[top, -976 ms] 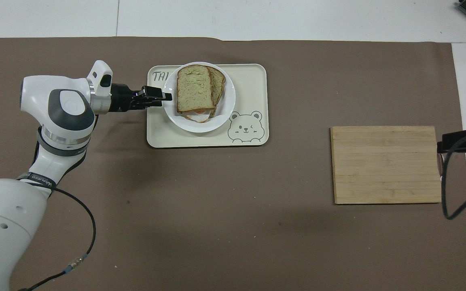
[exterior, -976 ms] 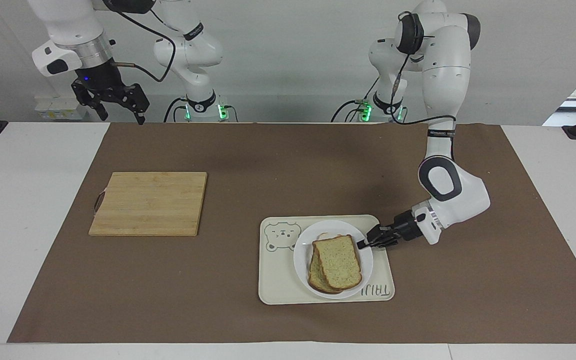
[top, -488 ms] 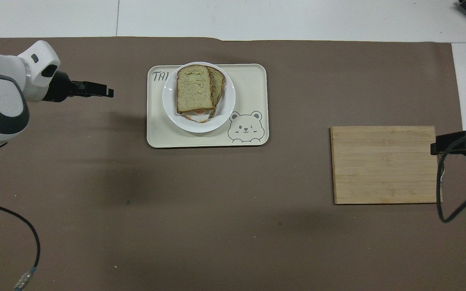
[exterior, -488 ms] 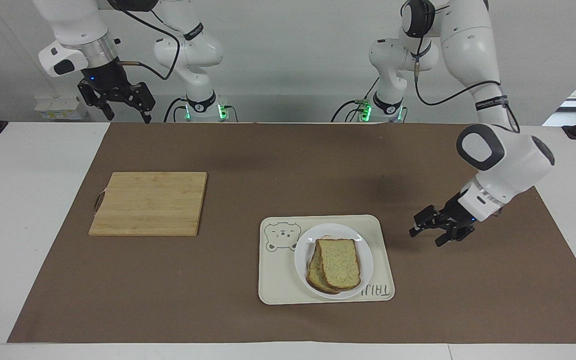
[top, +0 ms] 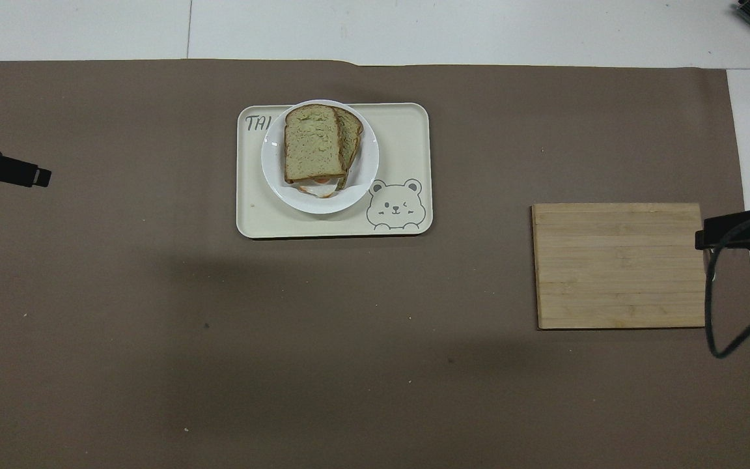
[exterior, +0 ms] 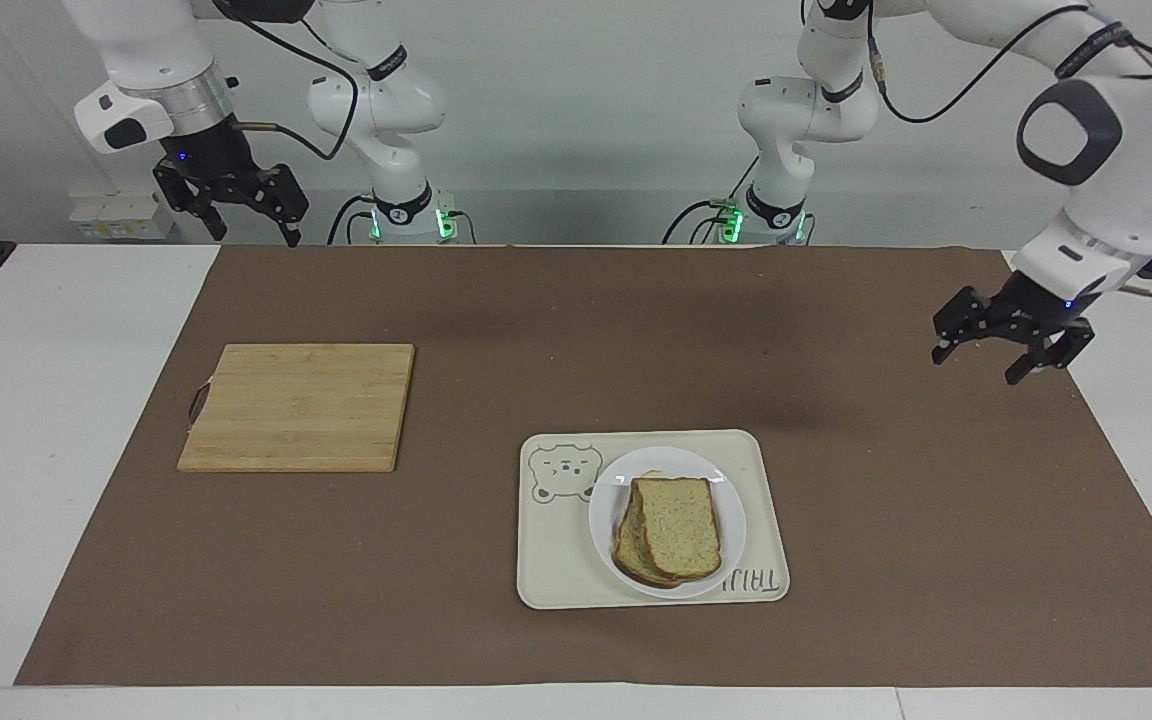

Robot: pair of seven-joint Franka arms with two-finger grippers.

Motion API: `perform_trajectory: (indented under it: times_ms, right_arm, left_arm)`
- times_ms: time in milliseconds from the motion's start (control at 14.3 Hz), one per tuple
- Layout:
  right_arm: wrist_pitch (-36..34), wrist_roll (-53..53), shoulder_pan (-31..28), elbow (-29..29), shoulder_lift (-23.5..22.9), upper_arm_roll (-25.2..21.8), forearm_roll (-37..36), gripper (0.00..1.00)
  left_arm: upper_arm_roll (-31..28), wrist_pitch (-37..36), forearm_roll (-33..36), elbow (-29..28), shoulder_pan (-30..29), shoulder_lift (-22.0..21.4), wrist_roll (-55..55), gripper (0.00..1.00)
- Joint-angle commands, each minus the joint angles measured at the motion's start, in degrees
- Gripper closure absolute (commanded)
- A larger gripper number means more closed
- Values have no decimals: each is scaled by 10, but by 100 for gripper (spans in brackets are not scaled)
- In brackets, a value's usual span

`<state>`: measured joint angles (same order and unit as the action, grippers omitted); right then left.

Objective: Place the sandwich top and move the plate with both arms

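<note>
The sandwich top (exterior: 677, 527), a speckled, dark-crusted slice, lies askew on the lower slice on the round white plate (exterior: 729, 515), which sits on the cream bear tray (exterior: 563, 560). The left gripper (exterior: 1012, 348) has let go and risen over the brown mat's (exterior: 576, 330) left-arm end, jaws wide and empty, so placing looks done. Toward the right arm's end lies the bamboo board (exterior: 298, 406). The right gripper (exterior: 240, 206) waits above that end, open and empty.
</note>
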<state>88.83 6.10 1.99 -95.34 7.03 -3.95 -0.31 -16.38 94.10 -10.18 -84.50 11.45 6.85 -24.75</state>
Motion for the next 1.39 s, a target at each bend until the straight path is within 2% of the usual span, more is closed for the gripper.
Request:
perform_trajectory:
  times_ms: [0, 139, 418, 767, 906, 1045, 1185, 1324]
  right_arm:
    - [-40, -21, -6, -6, 11, 2, 15, 0]
    - [-44, -19, 1, -4, 11, 7, 4, 0]
    - [-16, -21, -5, -4, 7, 0, 2, 0]
    - [-22, -21, -8, 15, -3, 0, -10, 0]
    - [-22, -21, -6, 15, -2, 2, -2, 0]
    - [-22, -21, -4, 15, -2, 4, -2, 0]
    - [-22, -21, -4, 15, -2, 3, -2, 0]
    - [-22, -21, -4, 15, -2, 3, -2, 0]
  left_arm:
    - [-11, -104, 32, 92, 1, 8, 9, 0]
    - [-10, -132, 53, 102, 2, -17, 23, 0]
    - [-10, -137, 58, 87, 0, -58, 26, 0]
    - [-18, -138, 60, 74, -18, -63, 28, 0]
    - [-14, -139, 95, 77, -12, -61, 54, 0]
    - [18, -141, 96, 79, -32, -63, 83, 0]
    - [92, -153, 101, 79, -74, -62, 118, 0]
    - [135, -159, 101, 77, -96, -68, 161, 0]
